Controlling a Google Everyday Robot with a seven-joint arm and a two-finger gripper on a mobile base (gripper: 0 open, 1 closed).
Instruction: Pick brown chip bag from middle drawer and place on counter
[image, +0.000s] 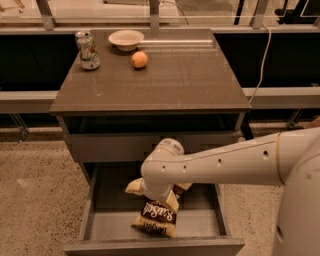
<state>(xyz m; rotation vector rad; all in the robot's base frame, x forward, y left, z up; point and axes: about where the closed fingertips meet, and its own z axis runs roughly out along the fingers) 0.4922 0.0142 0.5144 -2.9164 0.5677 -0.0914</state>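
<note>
Arm (225, 162), white and thick, large in view: enters from the right edge, runs left across the cabinet front, bends down into the open drawer. Covers the middle of the drawer's back part and whatever lies under the bend.

Speckled pale floor (35, 200) on the left of the cabinet.

Table (170, 85): glossy grey-brown slab on top of the cabinet, thin edge. Three small things grouped at the far left corner, well apart from the arm.

Middle drawer (87, 215): pulled out toward the camera, slim side walls, lighter grey bottom. Upper drawer front (110, 147) just above it, dark gap under the slab.

Hand (159, 199): down inside the middle drawer, at the end of the bend, right over the top of the bag. Mostly hidden by the wrist; tan parts show on either side. Released or clenched: released. Contact with the bag: cannot tell.

Brown chip bag (156, 219): on the drawer bottom, near the front centre, white script facing up, upper edge tucked under the wrist.

White bowl (126, 39): far edge of the table, upright.

Soda can (88, 50): upright, left of the bowl.

Orange fruit (139, 59): just in front of the bowl, apart from the can.

Thin pale cable (262, 55): hangs behind the table's right side.
</note>
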